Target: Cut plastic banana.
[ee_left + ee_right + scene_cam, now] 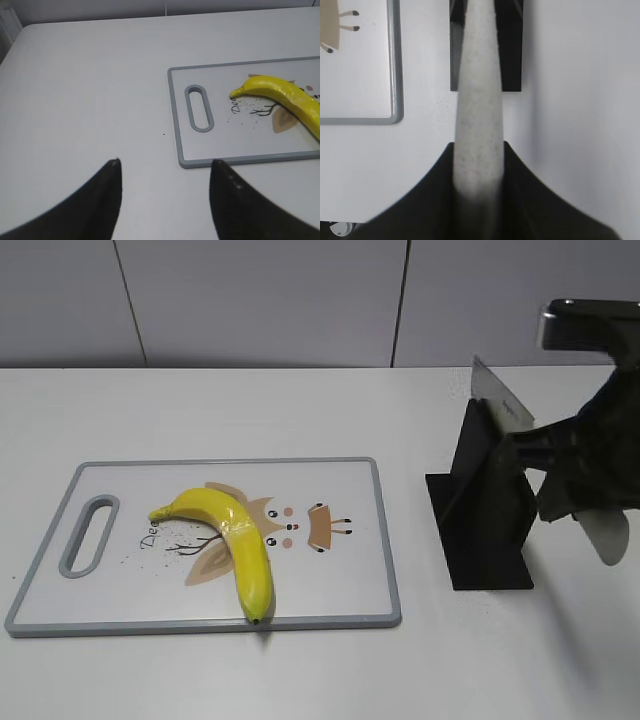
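plastic banana (236,542) lies on the cutting board (330,570); right arm (590,470) at the black knife stand (485,515).

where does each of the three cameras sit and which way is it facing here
Exterior: in front, slanting down at the grey-rimmed white cutting board with the curved yellow plastic banana; right arm at the black stand.
Left wrist: above bare table, facing the board's handle end; open left gripper fingertips show.
Right wrist: looks along the pale knife handle clamped in the right gripper.
Board appears in all.
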`<move>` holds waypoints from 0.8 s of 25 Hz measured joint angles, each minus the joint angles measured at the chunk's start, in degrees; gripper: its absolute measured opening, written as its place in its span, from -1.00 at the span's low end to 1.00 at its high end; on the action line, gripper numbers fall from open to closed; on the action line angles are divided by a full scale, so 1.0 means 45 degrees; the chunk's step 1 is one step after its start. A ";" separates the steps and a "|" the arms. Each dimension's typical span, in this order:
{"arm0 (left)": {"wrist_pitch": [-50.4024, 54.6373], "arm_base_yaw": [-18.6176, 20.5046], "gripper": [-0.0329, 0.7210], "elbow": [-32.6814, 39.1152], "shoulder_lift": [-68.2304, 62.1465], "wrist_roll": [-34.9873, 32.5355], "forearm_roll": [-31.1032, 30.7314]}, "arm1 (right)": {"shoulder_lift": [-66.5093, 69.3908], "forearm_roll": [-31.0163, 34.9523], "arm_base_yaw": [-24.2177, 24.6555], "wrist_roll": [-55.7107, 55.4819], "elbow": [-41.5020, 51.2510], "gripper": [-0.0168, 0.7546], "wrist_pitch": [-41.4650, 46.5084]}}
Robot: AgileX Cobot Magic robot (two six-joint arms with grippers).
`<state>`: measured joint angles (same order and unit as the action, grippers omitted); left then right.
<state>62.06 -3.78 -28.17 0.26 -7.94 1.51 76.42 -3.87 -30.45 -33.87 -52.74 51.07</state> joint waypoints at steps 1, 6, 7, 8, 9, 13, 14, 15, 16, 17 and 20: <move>0.0000 0.0000 0.53 0.0000 0.0000 0.0000 0.0000 | -0.0140 -0.0053 0.0000 -0.0042 0.0000 -0.46 0.0012; 0.0000 0.0000 0.53 0.0000 0.0000 0.0000 0.0000 | -0.0856 -0.0096 0.0000 -0.0090 -0.0094 -0.46 0.0024; 0.0000 0.0000 0.53 0.0000 0.0000 0.0000 0.0000 | -0.0972 -0.0151 0.0000 -0.0090 -0.0225 -0.46 0.0036; 0.0000 0.0000 0.53 0.0000 0.0000 0.0000 0.0000 | -0.1057 -0.0292 0.0000 -0.0090 -0.0356 -0.46 0.0036; -0.0015 0.0000 0.53 0.0000 0.0000 0.0000 -0.0027 | -0.1131 -0.0488 0.0000 -0.0090 -0.0549 -0.46 0.0036; -0.0560 0.0000 0.53 -0.0197 0.0004 0.0000 -0.0132 | -0.1195 -0.1132 0.0000 -0.0090 -0.1453 -0.46 0.0045; -0.0841 0.0000 0.53 -0.0368 -0.0093 0.0000 -0.0064 | -0.1154 -0.1276 0.0000 -0.0090 -0.1707 -0.46 0.0045; -0.1225 0.0000 0.53 -0.0556 -0.0277 0.0000 -0.0011 | -0.1105 -0.1474 0.0000 -0.0090 -0.1975 -0.46 0.0050; -0.1647 0.0000 0.53 -0.0714 -0.0604 0.0000 0.0010 | -0.0994 -0.1639 0.0000 -0.0065 -0.2200 -0.46 0.0061; -0.2016 0.0000 0.53 -0.0892 -0.1024 0.0000 0.0026 | -0.0847 -0.1757 0.0000 0.0082 -0.2483 -0.46 0.0066; -0.3580 0.0000 0.53 -0.1258 -0.2464 0.0000 0.0051 | -0.0198 -0.1755 0.0000 0.1362 -0.3291 -0.46 0.0115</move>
<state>45.95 -3.78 -33.83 -10.83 -7.94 1.74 75.53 -11.77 -30.45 -27.74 -67.55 51.59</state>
